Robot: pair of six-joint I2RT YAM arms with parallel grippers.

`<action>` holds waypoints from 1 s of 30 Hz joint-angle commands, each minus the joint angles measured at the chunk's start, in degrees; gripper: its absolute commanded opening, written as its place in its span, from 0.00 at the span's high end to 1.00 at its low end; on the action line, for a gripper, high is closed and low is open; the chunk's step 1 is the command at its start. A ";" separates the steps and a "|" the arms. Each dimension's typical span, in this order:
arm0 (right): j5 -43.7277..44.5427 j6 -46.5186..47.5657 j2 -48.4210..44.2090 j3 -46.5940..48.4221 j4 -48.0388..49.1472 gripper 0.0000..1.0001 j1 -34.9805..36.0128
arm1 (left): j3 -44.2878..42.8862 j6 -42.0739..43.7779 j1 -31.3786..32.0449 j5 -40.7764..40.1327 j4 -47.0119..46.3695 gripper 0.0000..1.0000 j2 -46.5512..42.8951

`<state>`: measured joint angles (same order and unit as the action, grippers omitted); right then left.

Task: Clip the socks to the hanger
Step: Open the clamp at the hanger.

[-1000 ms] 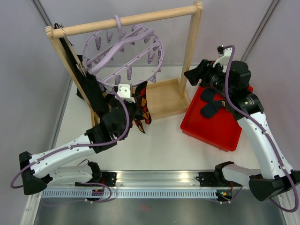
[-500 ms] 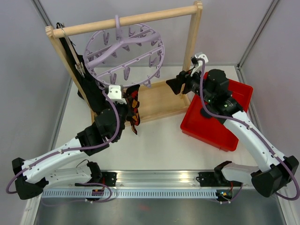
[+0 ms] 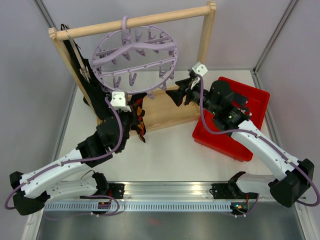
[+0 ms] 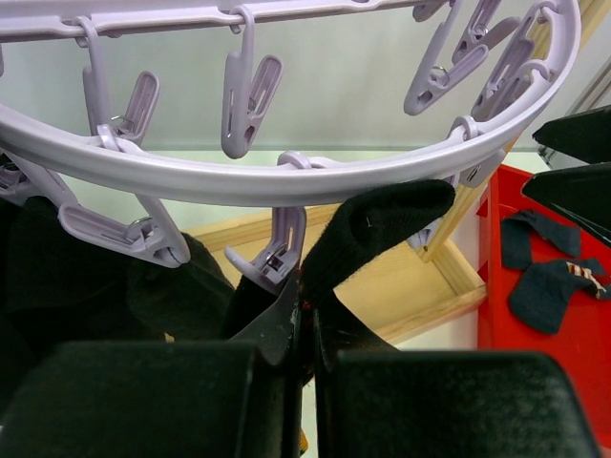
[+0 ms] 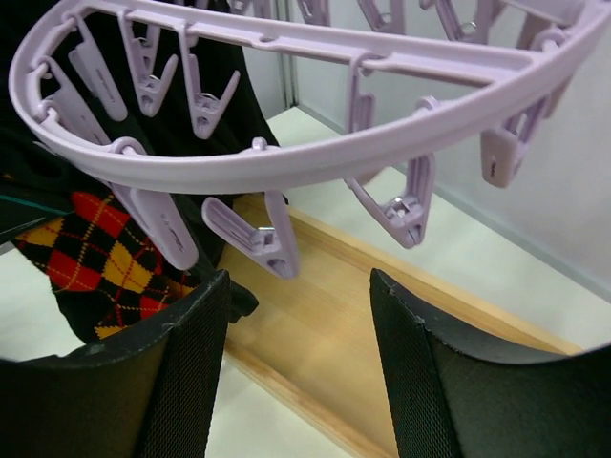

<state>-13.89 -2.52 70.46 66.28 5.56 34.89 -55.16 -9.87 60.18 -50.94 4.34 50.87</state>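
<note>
Left fingers (image 4: 272, 334) pinch the sock (image 4: 382, 218), with a clip (image 4: 277, 253) just above them. Right fingers (image 5: 186, 367), spread wide, should squeeze that clip open before the cuff enters.

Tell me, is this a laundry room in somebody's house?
Probably a robot testing lab, not a home. Two robot arms are bolted to a metal rail, grey panels wall the table in, and the hanger hangs on a small wooden frame.

White table (image 3: 170, 155) under a wooden frame (image 3: 165, 112) and red tray (image 3: 235, 147).
</note>
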 commanded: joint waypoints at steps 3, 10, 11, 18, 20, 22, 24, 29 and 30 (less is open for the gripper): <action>0.70 4.10 0.82 -0.01 5.25 0.35 3.42 | -0.65 -1.21 -0.24 0.22 0.41 0.98 -0.77; 5.27 5.95 3.28 0.78 6.13 0.35 7.99 | -0.39 -0.86 -0.24 0.40 0.58 0.98 -1.56; 6.58 6.30 3.81 0.95 6.47 0.35 8.17 | -0.39 -0.68 -0.33 0.40 0.58 0.98 -1.65; 11.77 7.97 4.87 2.62 7.18 0.35 9.84 | -0.39 0.11 -0.24 0.49 0.76 0.98 -2.44; 12.31 8.24 4.95 2.71 7.18 0.35 9.84 | -0.39 0.37 -0.33 0.40 0.67 0.98 -2.62; 13.18 8.68 4.69 2.71 7.18 0.34 9.84 | -0.48 0.64 -0.42 0.23 0.67 0.98 -2.79; 13.36 9.03 4.60 2.80 6.57 0.34 9.84 | -0.48 0.82 -0.51 0.22 0.76 0.98 -2.80; 13.27 9.55 2.85 2.01 5.33 0.34 9.84 | -0.30 0.82 -1.12 0.40 0.76 0.98 -3.15; 13.27 9.73 2.41 1.40 5.34 0.35 9.84 | -0.30 0.73 -1.12 0.49 0.76 0.98 -3.15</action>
<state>-1.34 5.87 75.07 66.57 9.65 44.51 -55.16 -9.82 59.55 -50.63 4.80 48.58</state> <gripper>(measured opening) 0.655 0.033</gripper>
